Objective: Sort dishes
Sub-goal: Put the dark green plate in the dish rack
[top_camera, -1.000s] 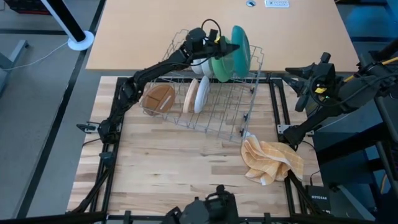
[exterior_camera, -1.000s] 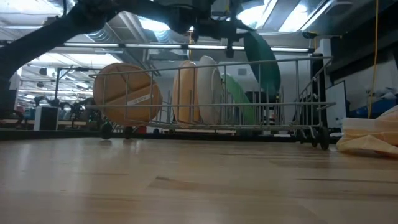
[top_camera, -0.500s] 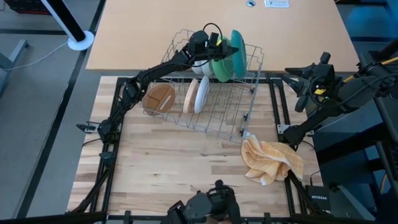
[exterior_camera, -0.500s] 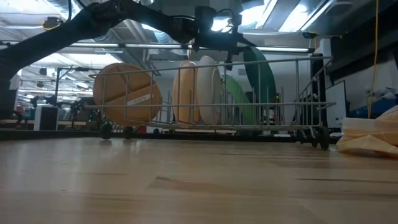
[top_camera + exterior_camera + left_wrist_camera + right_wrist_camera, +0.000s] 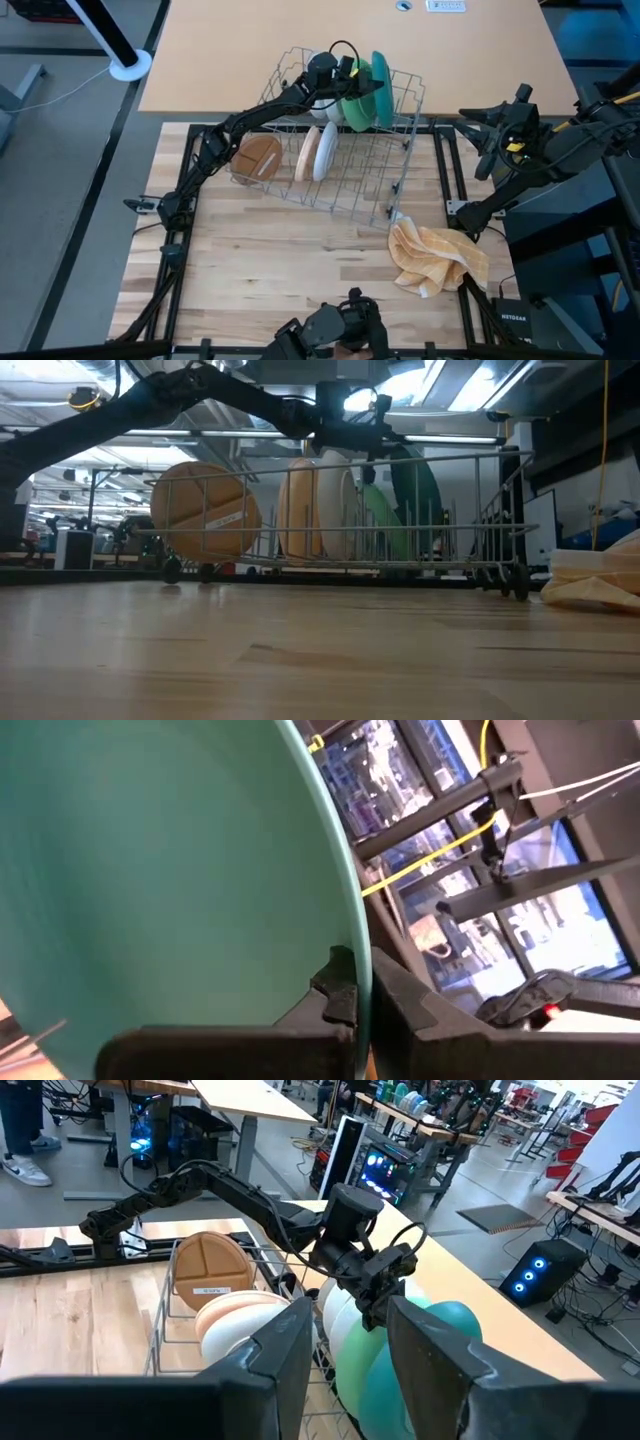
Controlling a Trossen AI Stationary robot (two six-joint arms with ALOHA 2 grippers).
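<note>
Since a second ago the left gripper (image 5: 352,76) has carried the teal plate (image 5: 382,74) slightly toward the far end of the wire rack (image 5: 340,190) and lower, so that in the low view the plate (image 5: 418,485) now sits deeper behind the rack's top rail instead of rising well above it; nothing else has shifted.

Nearest the table's front edge, on the right side, a crumpled yellow checked cloth (image 5: 437,258) lies on the wooden table (image 5: 280,270), just beside the rack's near right corner. The rack stands beyond it at an angle. At its left end the brown wood-coloured plate (image 5: 257,157) stands mostly upright. Next come a tan plate (image 5: 306,153) and a white plate (image 5: 325,150), both on edge in the slots, close together. Farther in, a green plate (image 5: 353,108) stands on edge with another white plate (image 5: 322,108) beside it.

At the far end, the left gripper is clamped on the rim of the teal plate, which stands upright just behind the green one; the left wrist view shows its fingers (image 5: 345,1000) pinching the rim of the plate (image 5: 170,880).

Off the table's right side the right gripper (image 5: 497,113) waits raised, its fingers (image 5: 290,1350) spread apart and holding nothing.
</note>
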